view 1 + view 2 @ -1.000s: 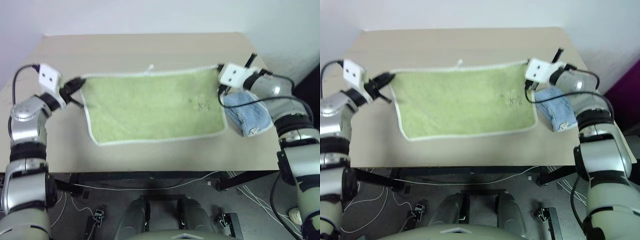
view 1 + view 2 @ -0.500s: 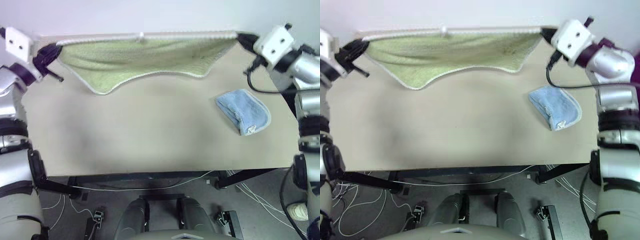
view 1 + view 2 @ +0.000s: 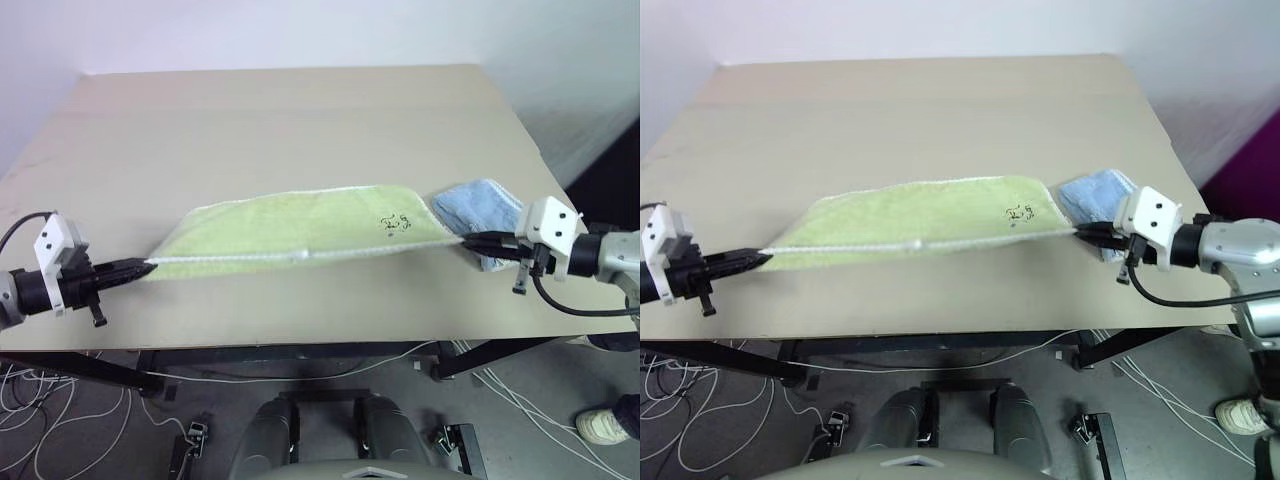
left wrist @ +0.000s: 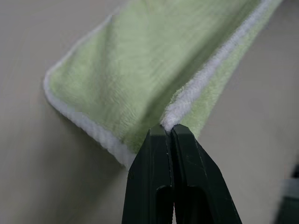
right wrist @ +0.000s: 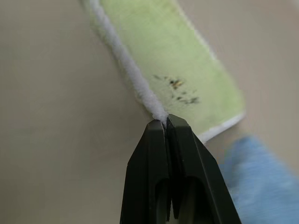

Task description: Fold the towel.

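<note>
Both claws pinched tight on towel corners: left gripper at 8 o'clock, right gripper at 3. Best lower both corners evenly, aligned over far edge, avoiding blue cloth.

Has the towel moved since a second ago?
Yes. The towel was lifted off the table, swung up and back toward the robot, and now has its far part on the table and its near edge held up by both grippers.

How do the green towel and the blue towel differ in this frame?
The green towel is a long rectangle stretched taut between the left end effector and right end effector, both shut on its corners; the blue towel is smaller, bunched and unheld. The green towel carries a small dark print; the blue towel shows none. Only the blue towel rests fully on the table.
</note>
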Controlling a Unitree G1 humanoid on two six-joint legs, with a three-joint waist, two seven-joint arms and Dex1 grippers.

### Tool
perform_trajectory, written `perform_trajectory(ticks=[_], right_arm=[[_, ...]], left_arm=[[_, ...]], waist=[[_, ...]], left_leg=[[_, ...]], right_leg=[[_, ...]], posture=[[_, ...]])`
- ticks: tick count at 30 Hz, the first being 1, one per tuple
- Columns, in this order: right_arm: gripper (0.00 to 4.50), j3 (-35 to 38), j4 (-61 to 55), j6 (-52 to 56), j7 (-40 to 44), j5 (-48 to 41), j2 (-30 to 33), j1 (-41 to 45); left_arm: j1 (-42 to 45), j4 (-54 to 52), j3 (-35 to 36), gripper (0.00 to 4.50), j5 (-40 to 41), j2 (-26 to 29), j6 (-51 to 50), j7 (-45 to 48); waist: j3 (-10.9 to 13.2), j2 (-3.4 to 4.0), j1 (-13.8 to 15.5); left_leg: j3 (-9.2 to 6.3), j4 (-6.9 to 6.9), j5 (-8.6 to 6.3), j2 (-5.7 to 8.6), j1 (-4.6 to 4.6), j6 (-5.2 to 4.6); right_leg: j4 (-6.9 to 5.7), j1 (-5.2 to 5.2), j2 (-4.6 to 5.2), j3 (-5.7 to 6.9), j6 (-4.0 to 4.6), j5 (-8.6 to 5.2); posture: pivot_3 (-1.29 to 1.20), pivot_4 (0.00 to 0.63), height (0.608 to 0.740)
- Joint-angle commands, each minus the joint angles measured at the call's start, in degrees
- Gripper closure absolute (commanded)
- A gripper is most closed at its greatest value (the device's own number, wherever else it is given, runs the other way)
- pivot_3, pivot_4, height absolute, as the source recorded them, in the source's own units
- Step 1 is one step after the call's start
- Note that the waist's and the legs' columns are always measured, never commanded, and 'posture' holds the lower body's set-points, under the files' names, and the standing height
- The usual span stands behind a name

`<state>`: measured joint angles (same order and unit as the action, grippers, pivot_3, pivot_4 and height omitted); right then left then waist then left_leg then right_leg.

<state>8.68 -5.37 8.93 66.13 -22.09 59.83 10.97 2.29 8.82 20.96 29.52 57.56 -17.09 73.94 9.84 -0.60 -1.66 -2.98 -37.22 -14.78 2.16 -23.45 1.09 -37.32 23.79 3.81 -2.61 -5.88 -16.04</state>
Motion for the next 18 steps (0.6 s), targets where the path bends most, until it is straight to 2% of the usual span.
perform_trajectory(ticks=[1, 6, 11, 18], right_arm=[[4.46, 3.45, -4.79, 2.8, 2.8, -2.99, 1.92, -2.89], [4.46, 1.5, -3.55, 2.96, 1.38, -0.56, 0.54, -0.45], [4.46, -4.05, 4.74, -0.86, -3.29, 6.58, -3.81, 10.35], [4.46, -11.89, 26.79, -11.66, -8.36, 17.65, -12.33, 27.23]], left_arm=[[-2.86, -4.03, 2.85, 4.5, 1.0, 1.84, -2.77, 0.28], [-2.88, -4.26, 1.5, 4.5, -1.6, 1.73, -1.73, -1.6], [8.07, 4.11, -2.8, 4.5, -7.4, -1.77, 3.84, -8.72], [23.46, 18.41, -9.26, 4.5, -15.25, -8.87, 12.43, -16.37]], waist=[[0.0, 0.0, 0.56], [0.0, 0.0, 0.88], [-0.01, 0.0, 1.04], [-0.02, -0.02, 0.84]], left_leg=[[-0.02, 0.0, 0.0, 0.0, 0.05, 0.0], [-0.02, 0.0, -0.03, 0.0, 0.13, -0.02], [-0.04, -0.01, -0.03, 0.03, 0.19, -0.01], [0.03, -0.01, -0.02, 0.1, 0.06, -0.01]], right_leg=[[0.05, -0.08, 0.0, 0.02, 0.0, 0.0], [0.13, -0.19, 0.05, 0.04, 0.0, 0.0], [0.14, -0.26, 0.06, 0.12, 0.0, 0.01], [0.08, -0.06, -0.08, 0.16, -0.01, 0.01]], posture=[[0.0, 0.15, 0.74], [0.0, 0.15, 0.74], [0.0, 0.15, 0.74], [0.0, 0.15, 0.74]])
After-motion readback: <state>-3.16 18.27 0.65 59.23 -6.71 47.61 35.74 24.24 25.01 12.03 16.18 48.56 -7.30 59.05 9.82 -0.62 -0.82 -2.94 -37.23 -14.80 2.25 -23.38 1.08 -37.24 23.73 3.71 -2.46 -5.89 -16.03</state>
